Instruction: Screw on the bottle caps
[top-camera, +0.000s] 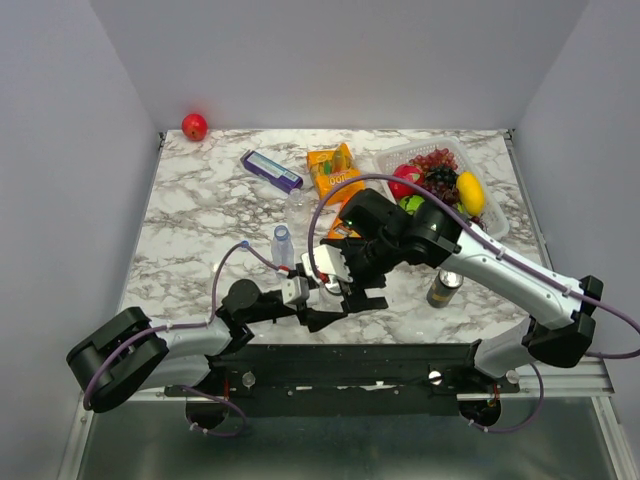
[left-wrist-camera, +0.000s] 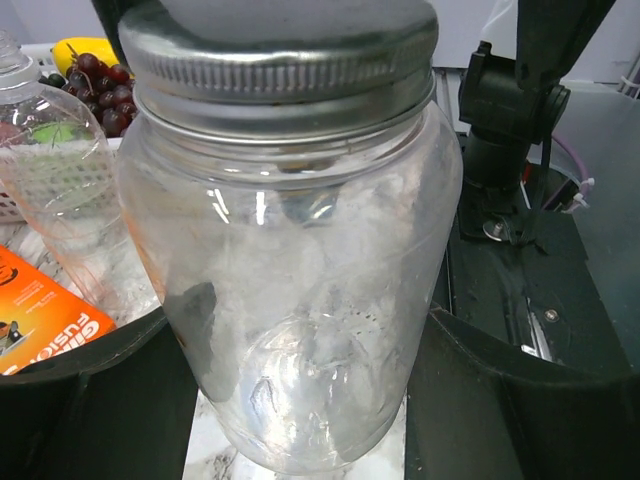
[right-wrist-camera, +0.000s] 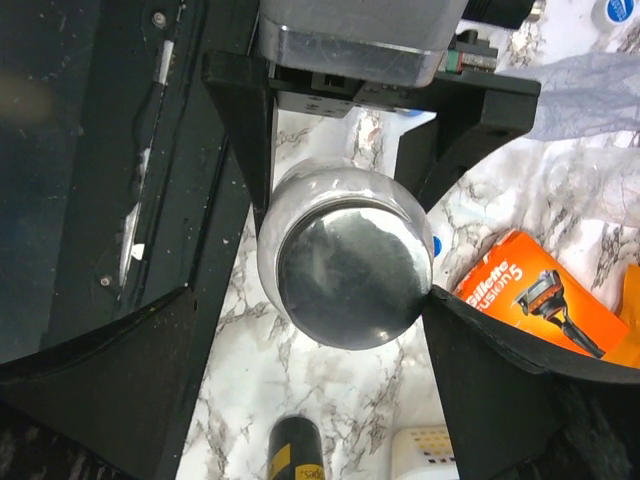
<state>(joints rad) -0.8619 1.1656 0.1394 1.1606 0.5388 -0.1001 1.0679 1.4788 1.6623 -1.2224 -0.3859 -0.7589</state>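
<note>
At the near middle of the counter (top-camera: 200, 220), the left gripper (left-wrist-camera: 300, 410) clamps the clear jar (left-wrist-camera: 300, 300) while the spread right gripper (right-wrist-camera: 312, 295) straddles its silver lid (right-wrist-camera: 352, 272), and should probably close squarely on the rim, then twist level.

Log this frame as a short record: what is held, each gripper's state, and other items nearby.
held item: glass jar with metal lid
left gripper: shut on the jar's body
right gripper: open, fingers either side of the lid, from above
bottle: upright left of the grippers, no cap on
nearby: can, razor pack
</note>
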